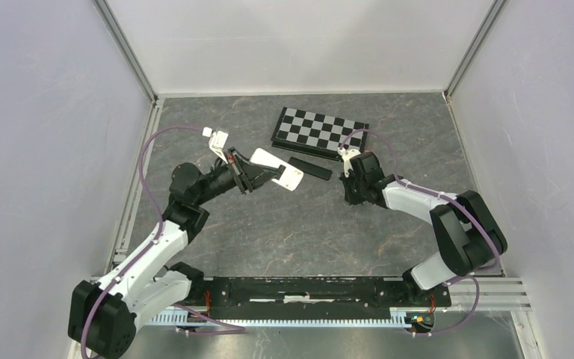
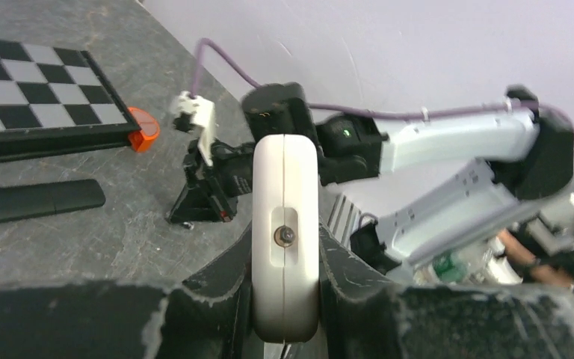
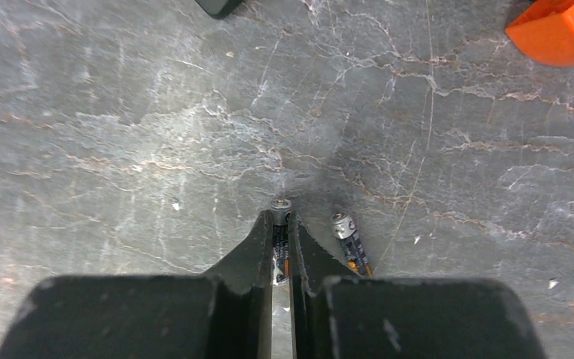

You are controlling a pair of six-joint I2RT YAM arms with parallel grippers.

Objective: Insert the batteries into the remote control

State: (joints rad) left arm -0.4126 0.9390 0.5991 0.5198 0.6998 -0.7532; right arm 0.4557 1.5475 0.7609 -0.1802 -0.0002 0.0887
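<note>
The top camera sits high above and behind the two arm bases and looks down and forward on the whole table (image 1: 299,224), from far away. The left wrist camera rides just behind the left pincer (image 2: 285,295) and looks along it, almost level, towards the right arm (image 2: 456,142). The white remote (image 2: 285,187) stands very near its lens. The right wrist camera looks steeply down past the right pincer (image 3: 281,224), very close to the table and to the battery (image 3: 280,206) between its tips. The top and left wrist views share the chessboard (image 1: 320,129), the black remote (image 1: 310,167) and the right arm. Both wrist views share an orange object (image 2: 143,129).
</note>
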